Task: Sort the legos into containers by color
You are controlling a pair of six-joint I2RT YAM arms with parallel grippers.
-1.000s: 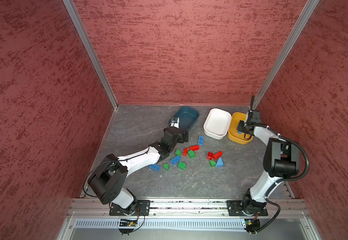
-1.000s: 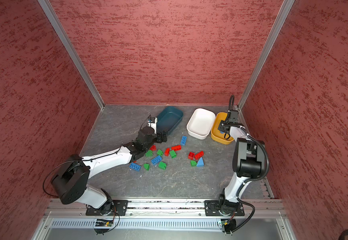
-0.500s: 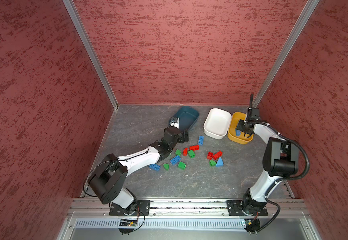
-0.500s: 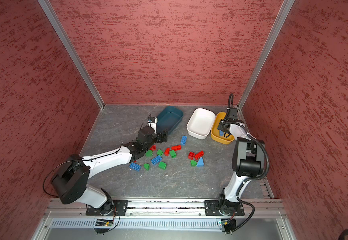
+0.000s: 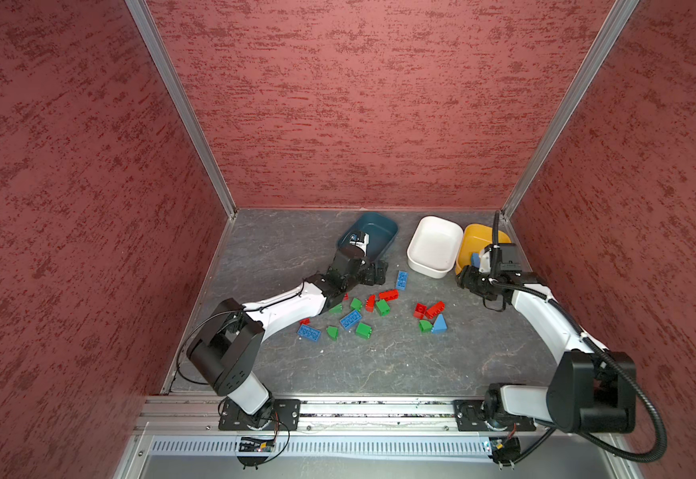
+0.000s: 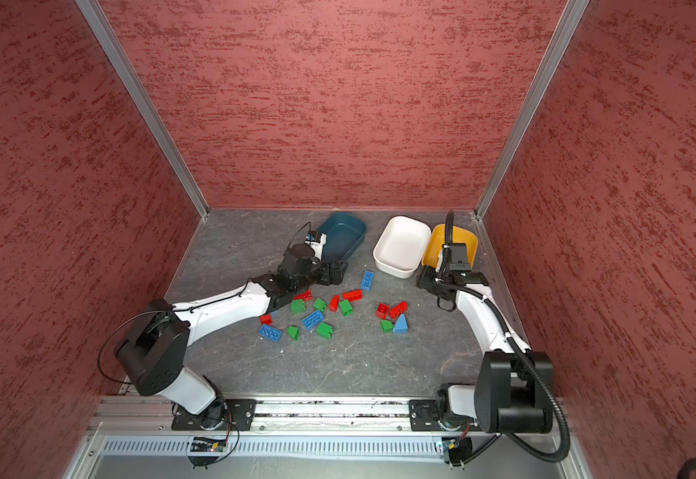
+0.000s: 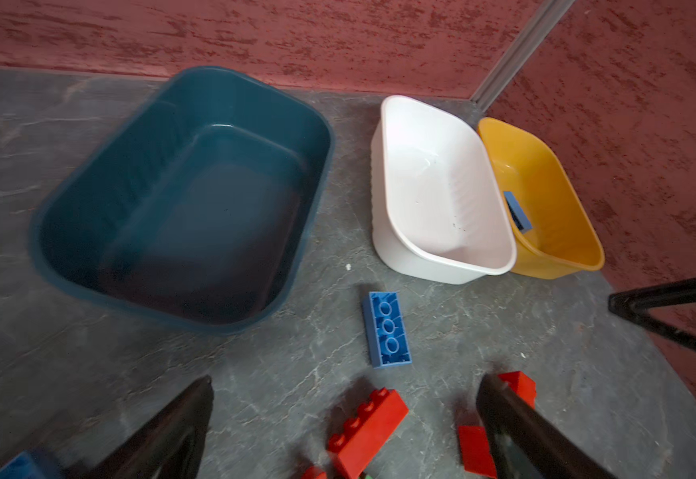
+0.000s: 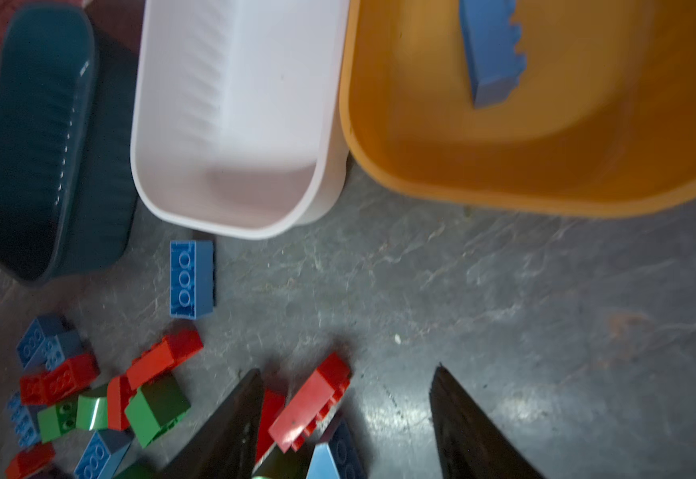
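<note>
Claw of right arm: for next fetch, best lowered onto one red studded plastic brick, jaws across narrow sides, clear of neighbours. Part spread, empty. Claw of left arm spread wide, empty, above scattered legos on grey counter. One blue studded brick inside mustard-yellow plastic tub; white tub and dark teal tub bare.

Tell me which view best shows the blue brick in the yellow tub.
The right wrist view: the blue brick is large and clear inside the yellow tub, studs visible. The left wrist view shows it small, partly behind the white tub's rim. In a top view it is a sliver beside the right arm.
</note>
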